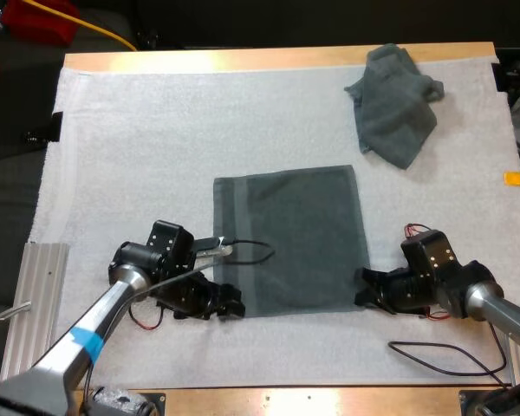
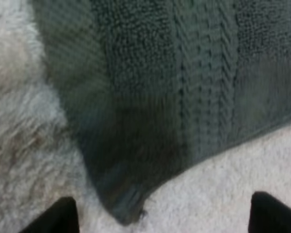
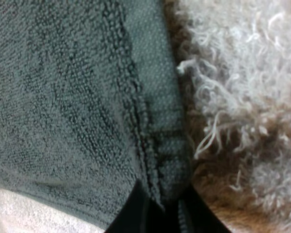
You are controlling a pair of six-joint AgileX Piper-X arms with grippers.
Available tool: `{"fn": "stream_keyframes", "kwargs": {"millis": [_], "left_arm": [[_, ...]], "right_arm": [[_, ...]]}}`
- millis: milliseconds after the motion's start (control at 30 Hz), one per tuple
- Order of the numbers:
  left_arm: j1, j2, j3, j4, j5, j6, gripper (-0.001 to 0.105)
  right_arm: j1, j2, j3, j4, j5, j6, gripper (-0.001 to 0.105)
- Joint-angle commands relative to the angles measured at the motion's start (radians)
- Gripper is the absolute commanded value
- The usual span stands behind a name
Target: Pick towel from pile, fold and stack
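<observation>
- Towel [image 1: 290, 238], dark grey-green, lies spread flat as a rectangle at the middle of the white mat [image 1: 156, 139]. A woven band runs along its left side.
- The crumpled towel [image 1: 394, 104], of the same colour, sits bunched near the mat's far right corner, well apart from the flat one.
- The left gripper [image 1: 230, 305] is down at the towel's near left corner, low over the mat.
- In the left wrist view its fingers [image 2: 58, 218] stand wide apart and released. The tip of the towel's corner [image 2: 126, 206] lies on the mat between them and touches neither.
- The right gripper [image 1: 364, 293] is at the towel's near right corner, also low over the mat.
- In the right wrist view its fingers [image 3: 131, 213] are drawn close together and grasp the towel. They pinch the hemmed edge [image 3: 160, 145] from both sides.
- Beside that hem the mat's fluffy pile [image 3: 242, 121] shows; the cloth on the other side of the hem is smooth and unwrinkled.
- The towel's far edge and both far corners lie flat on the mat, clear of both arms.
- The wooden table [image 1: 243, 59] shows as a strip beyond the mat's far edge.
- A ribbed metal plate [image 1: 35, 303] lies on the table at the near left, just beside the mat.
</observation>
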Motion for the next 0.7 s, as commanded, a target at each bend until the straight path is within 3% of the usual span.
{"fn": "stream_keyframes", "kwargs": {"millis": [0, 67, 433, 667], "left_arm": [[-0.005, 0.011, -0.001, -0.019, 0.021, -0.012, 0.069], [-0.005, 0.033, -0.001, -0.042, 0.050, -0.017, 0.069], [-0.005, 0.104, -0.001, -0.049, 0.056, -0.029, 0.067], [-0.005, 0.105, -0.001, -0.049, 0.054, -0.029, 0.041]], "right_arm": [[0.004, 0.002, 0.006, 0.010, -0.009, -0.003, 0.002], [0.004, 0.002, 0.006, 0.010, -0.012, -0.003, 0.002], [0.004, 0.002, 0.006, 0.010, -0.021, -0.003, 0.002], [0.004, 0.002, 0.006, 0.010, -0.023, -0.003, 0.002]]}}
